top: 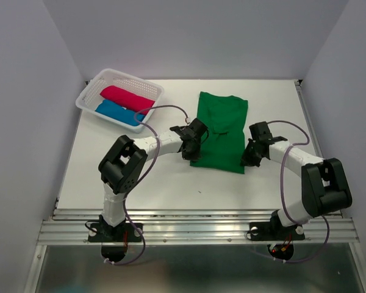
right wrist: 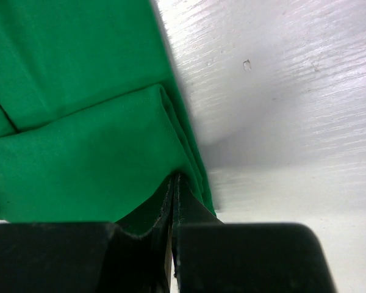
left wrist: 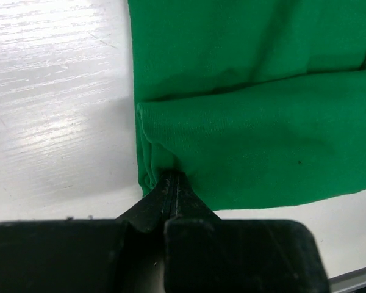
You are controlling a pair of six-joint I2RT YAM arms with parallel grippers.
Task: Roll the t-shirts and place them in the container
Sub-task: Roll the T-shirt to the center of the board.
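Left fingers [top: 191,146], right fingers [top: 251,155] — top view: each at near corner of green t-shirt [top: 221,122], flat mid-tabletop [top: 171,183]. Left wrist: pinched shut on folded hem. Right wrist: same. Rolling looks barely started — next, turn fold away evenly, both sides together.

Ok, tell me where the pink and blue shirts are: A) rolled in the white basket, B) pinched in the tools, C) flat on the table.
A: the pink shirt and blue shirt lie rolled in the white basket; the left tool and right tool grip only the green shirt.
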